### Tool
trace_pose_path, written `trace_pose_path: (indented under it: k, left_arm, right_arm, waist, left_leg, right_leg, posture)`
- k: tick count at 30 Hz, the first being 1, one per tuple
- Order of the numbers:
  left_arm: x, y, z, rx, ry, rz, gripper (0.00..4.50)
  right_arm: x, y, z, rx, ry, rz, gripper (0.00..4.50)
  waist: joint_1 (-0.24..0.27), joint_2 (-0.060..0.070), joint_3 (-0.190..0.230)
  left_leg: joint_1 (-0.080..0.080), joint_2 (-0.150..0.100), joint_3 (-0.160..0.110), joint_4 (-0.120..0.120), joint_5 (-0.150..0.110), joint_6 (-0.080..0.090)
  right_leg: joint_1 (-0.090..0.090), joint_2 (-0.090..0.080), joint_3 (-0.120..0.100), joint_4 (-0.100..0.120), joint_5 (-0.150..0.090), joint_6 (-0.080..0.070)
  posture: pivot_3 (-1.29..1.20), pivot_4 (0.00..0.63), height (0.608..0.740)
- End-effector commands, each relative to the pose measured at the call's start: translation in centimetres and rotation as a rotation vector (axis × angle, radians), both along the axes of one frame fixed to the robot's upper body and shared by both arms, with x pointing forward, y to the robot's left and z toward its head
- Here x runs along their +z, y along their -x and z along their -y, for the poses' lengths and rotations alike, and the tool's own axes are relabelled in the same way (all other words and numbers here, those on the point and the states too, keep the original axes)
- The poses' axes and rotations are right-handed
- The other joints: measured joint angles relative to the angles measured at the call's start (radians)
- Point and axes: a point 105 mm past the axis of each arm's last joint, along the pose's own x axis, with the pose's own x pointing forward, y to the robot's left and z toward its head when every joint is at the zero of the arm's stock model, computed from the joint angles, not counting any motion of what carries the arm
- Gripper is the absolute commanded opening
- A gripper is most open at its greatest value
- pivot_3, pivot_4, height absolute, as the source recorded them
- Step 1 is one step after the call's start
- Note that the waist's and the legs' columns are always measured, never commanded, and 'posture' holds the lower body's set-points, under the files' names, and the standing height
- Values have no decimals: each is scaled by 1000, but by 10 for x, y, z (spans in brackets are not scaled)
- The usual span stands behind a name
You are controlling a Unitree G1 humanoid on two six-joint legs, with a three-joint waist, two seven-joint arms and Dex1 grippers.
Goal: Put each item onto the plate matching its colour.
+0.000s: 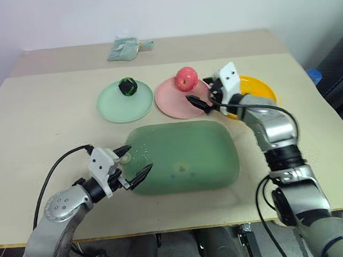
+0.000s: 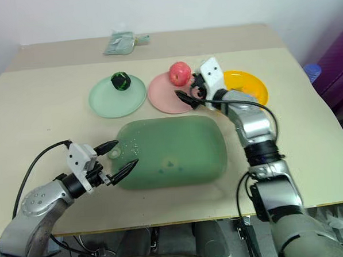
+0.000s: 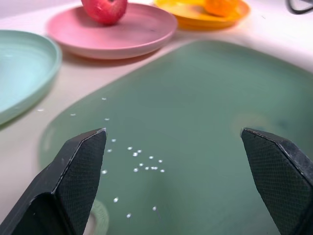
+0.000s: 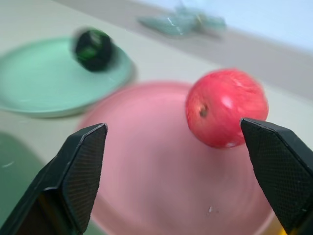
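**Three toy foods sit on matching plates; both grippers empty, jaws apart**

A pink-red toy apple [image 1: 186,78] rests on the far side of the pink plate [image 1: 171,103], stem dimple facing the right arm. To its left, a dark green-black ball [image 1: 127,86] sits toward the back of the mint green plate [image 1: 114,107]. On the right, an orange-yellow puck [image 3: 221,6] lies on the yellow plate [image 1: 262,87]. Judging from this, every item already lies on its own colour.

The right gripper [image 1: 207,98] hovers above the near right part of the pink plate, pointing toward the apple, jaws spread wide and holding nothing. The left gripper [image 1: 136,163] hangs over the left end of a large rounded green tray [image 1: 213,161], jaws likewise apart and empty. The tray lies on the pale desk [image 1: 44,123] in front of the plates. A pale green packet [image 1: 125,49] lies at the far edge.

The apple looks light, hard and glossy, so likely to roll or slip; it would best be taken across its widest middle. The ball and puck seem similarly small and light.
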Motion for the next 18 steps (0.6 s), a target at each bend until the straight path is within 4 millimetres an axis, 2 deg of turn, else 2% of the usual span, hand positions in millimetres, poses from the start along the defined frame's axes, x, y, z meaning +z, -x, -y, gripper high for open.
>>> trace_pose_path:
  k: [1,4,7,10,12,18]
  left_arm:
    - [11,-8,-37,167,-43,77,4500]
    - [11,-12,-83,347,-75,90,4500]
    - [9,-5,-115,450,-106,85,4500]
    - [5,4,-126,477,-119,64,4500]
    - [2,8,-127,481,-122,56,4500]
    - [2,15,-123,496,-104,53,4500]
  right_arm:
    - [4,28,37,48,7,13,4445]
    - [-16,56,74,41,49,-82,4445]
    - [-31,77,102,6,74,-159,4445]
    - [-36,83,116,-32,78,-188,4445]
    - [-39,84,123,-50,75,-199,4445]
    - [-43,70,123,-60,86,-204,4445]
  waist:
    - [8,0,0]
    - [14,0,0]
    - [8,0,0]
    - [-5,0,0]
    - [-7,0,0]
    - [-10,0,0]
  left_leg:
    - [0,0,0,0,0,0]
    - [2,0,1,0,0,0]
    - [4,0,2,0,0,0]
    - [6,0,3,0,0,0]
    - [8,1,2,0,0,0]
    - [8,1,2,0,0,0]
  right_leg:
    - [0,0,0,0,0,0]
    - [1,1,1,1,0,0]
    - [3,2,1,1,0,0]
    - [5,2,2,1,0,0]
    - [7,2,2,1,0,0]
    - [7,2,2,0,0,0]
  posture:
    - [0,150,740]
    - [0,150,740]
    - [0,150,740]
    - [0,150,740]
    - [0,150,740]
    - [0,150,740]
